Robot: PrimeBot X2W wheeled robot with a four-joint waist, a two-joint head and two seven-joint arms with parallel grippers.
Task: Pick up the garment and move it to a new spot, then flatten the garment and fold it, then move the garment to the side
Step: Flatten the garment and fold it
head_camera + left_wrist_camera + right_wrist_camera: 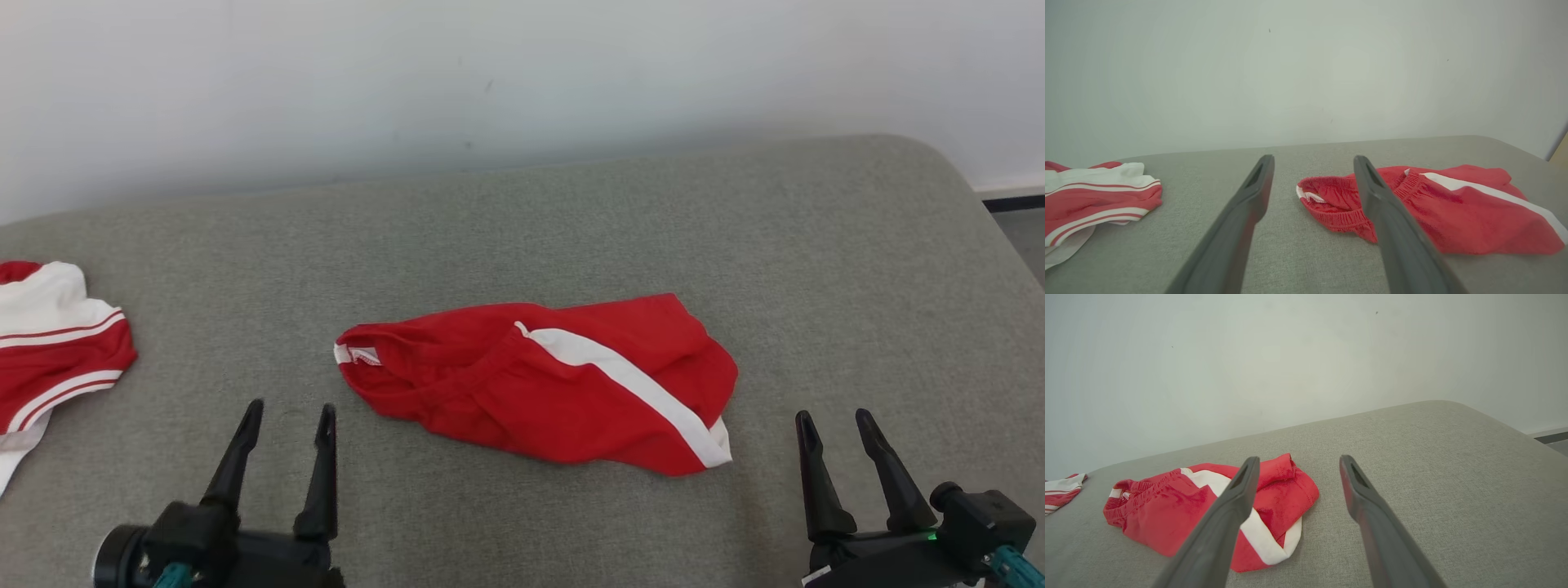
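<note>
The garment (pixel 539 380) is a pair of red shorts with a white side stripe, lying crumpled in the middle of the grey padded surface (pixel 522 237). Its elastic waistband points left. My left gripper (pixel 290 410) hovers open just left of and nearer than the waistband, touching nothing. My right gripper (pixel 837 418) is open to the right of the hem end, also apart from the cloth. In the left wrist view the garment (pixel 1453 212) lies ahead and right of the left gripper (pixel 1312 160). The right wrist view has the garment (pixel 1180 506) left of the right gripper (pixel 1298 459).
A second red and white striped garment (pixel 49 343) lies at the left edge of the surface. A pale wall (pixel 522 73) runs behind. The surface's rounded right corner (pixel 955 163) drops off to a floor strip (pixel 1016 204).
</note>
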